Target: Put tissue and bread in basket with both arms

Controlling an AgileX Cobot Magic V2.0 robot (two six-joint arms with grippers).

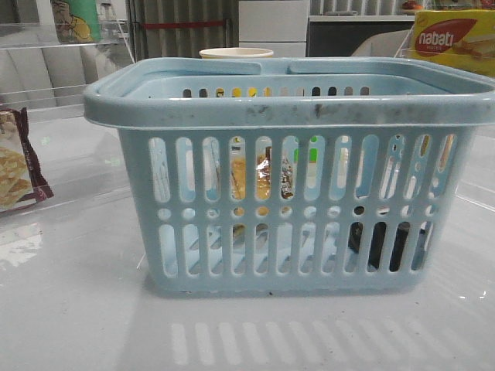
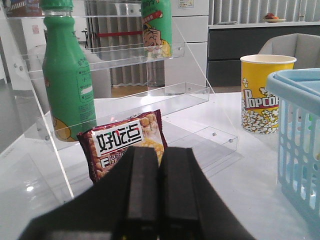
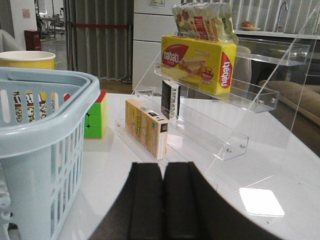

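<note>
Bread (image 1: 263, 176) and tissue (image 1: 383, 246) look settled inside the basket (image 1: 286, 108), center frame, so both empty, closed claws (image 2: 159, 200) (image 3: 163, 205) should just stay clear.

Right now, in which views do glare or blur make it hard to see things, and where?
Front view: the glossy table mirrors the basket slots, and the bread and the dark tissue show only in pieces through them. Left wrist view: the left gripper is dark and soft; the clear shelf reflects. Right wrist view: the right gripper is equally dim.
</note>
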